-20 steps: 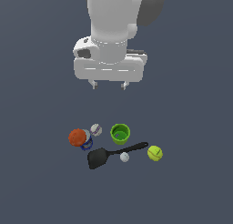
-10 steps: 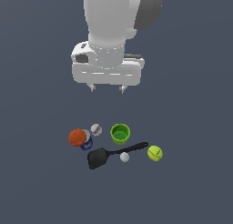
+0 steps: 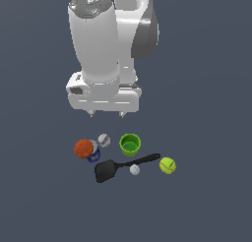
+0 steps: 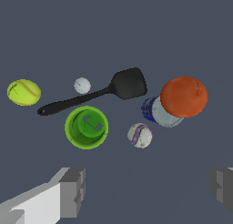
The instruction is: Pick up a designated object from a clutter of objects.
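Observation:
The blue can (image 3: 94, 155) with a silvery-grey top (image 4: 159, 113) lies in the clutter, mostly hidden by the orange ball (image 3: 83, 148) (image 4: 184, 96) resting against it. Around it are the baseball (image 3: 104, 139) (image 4: 139, 135), the green cup (image 3: 130, 144) (image 4: 86, 127), the black spatula (image 3: 111, 169) (image 4: 109, 90), the white golf ball (image 3: 134, 169) (image 4: 82, 85) and the yellow-green tennis ball (image 3: 167, 165) (image 4: 23, 92). My gripper (image 3: 106, 113) hangs open and empty well above the clutter, roughly over the baseball. Its fingers (image 4: 73, 191) stand wide apart in the wrist view.
The objects rest on a plain dark grey floor (image 3: 206, 196). The arm's white body (image 3: 98, 54) fills the upper middle of the exterior view.
The gripper has come down a little toward the clutter and shifted slightly to the exterior view's left. The objects have not moved.

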`<control>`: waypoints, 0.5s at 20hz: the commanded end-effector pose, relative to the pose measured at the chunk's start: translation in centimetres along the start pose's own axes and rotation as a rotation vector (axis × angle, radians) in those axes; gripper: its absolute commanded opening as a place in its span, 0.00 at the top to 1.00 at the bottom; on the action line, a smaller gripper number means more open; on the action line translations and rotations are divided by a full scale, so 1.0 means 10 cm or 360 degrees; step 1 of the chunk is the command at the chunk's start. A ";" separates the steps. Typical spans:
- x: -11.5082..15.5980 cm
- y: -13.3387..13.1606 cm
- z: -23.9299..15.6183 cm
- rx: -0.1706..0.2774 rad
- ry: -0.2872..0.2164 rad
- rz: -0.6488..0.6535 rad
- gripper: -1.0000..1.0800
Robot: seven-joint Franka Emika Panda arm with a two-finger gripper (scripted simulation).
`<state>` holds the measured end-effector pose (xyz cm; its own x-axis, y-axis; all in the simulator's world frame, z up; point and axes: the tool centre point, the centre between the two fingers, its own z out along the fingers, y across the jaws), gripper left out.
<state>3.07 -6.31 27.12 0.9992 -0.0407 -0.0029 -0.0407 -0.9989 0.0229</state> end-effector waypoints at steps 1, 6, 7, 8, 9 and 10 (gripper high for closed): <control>0.10 0.13 0.22 0.0013 -0.0001 0.0016 0.04; 0.27 0.42 0.70 0.0031 0.0000 0.0053 0.04; 0.30 0.47 0.79 0.0033 0.0001 0.0060 0.04; 0.32 0.52 0.87 0.0035 0.0001 0.0066 0.04; 0.33 0.57 0.95 0.0036 0.0001 0.0072 0.04; 0.35 0.61 1.02 0.0037 0.0002 0.0078 0.04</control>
<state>5.98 -12.05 18.21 0.9964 -0.0844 -0.0031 -0.0844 -0.9964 0.0010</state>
